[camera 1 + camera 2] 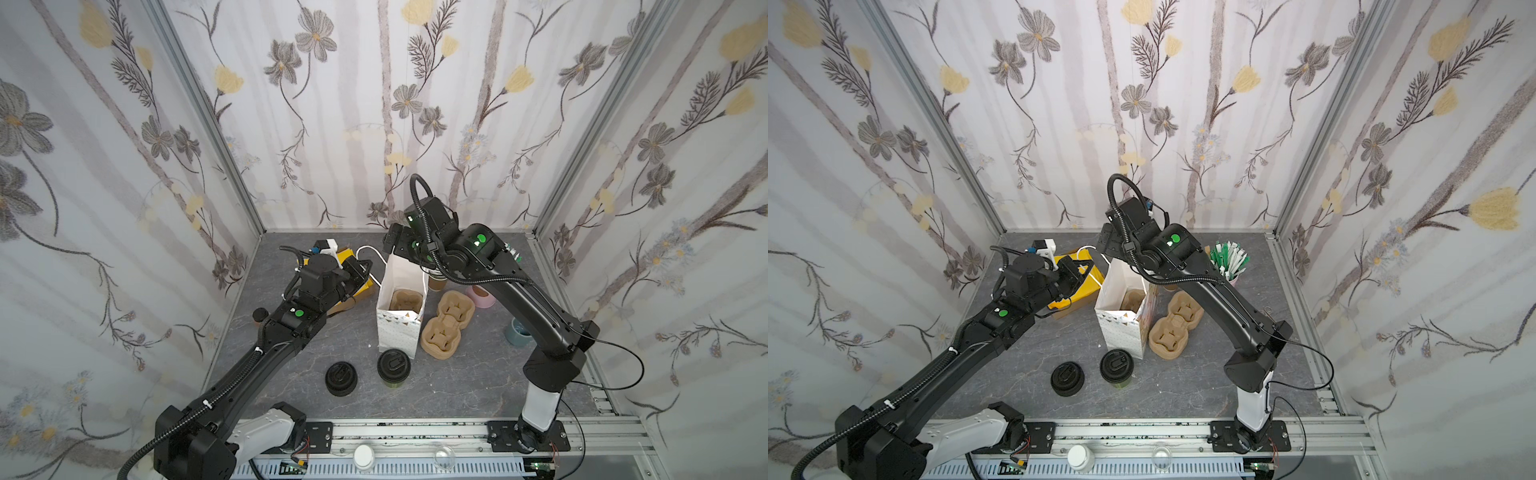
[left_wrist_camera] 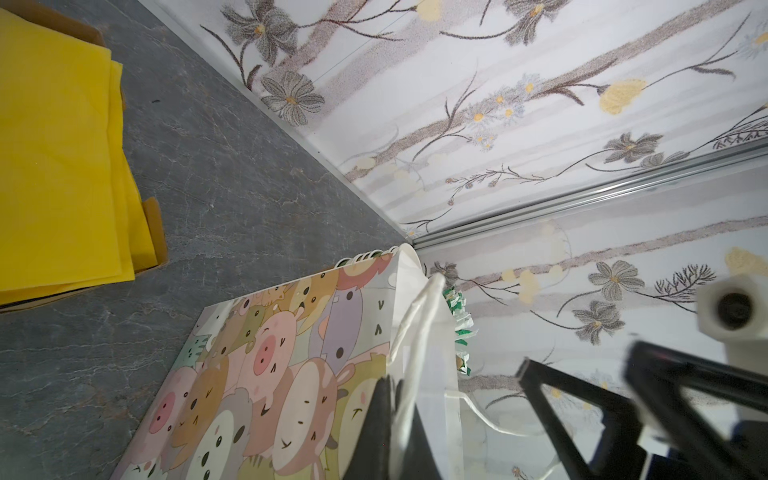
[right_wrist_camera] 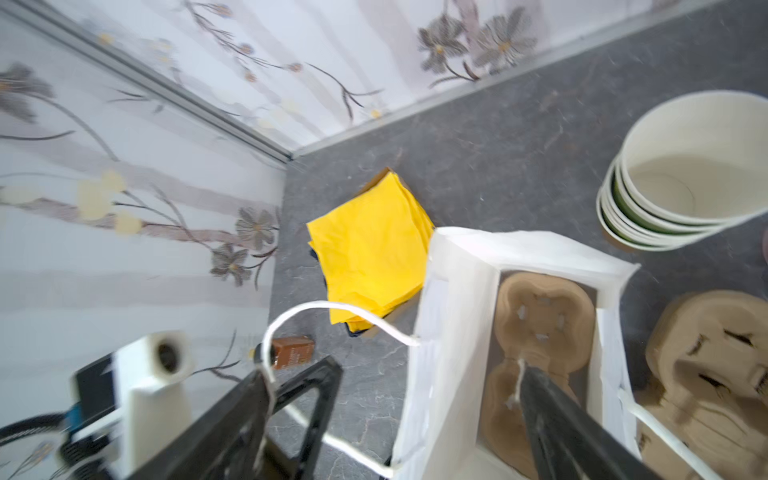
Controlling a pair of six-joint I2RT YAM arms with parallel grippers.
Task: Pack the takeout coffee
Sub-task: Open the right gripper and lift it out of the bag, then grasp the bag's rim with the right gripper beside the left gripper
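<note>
The left gripper [image 2: 399,440] pinches the white twisted-cord handle [image 2: 417,316] of a white paper bag printed with cartoon animals [image 2: 282,365], which stands on a grey marbled tabletop [image 2: 216,174]. Nearby, folded yellow paper napkins [image 2: 58,158] lie in a brown cardboard tray [image 2: 156,226]. The right gripper [image 2: 582,365], blurred, spreads its black jaws wide near the bag's top edge, against floral wallpaper [image 2: 498,104]. Green-and-white paper packets [image 2: 459,320] show behind the bag.
</note>
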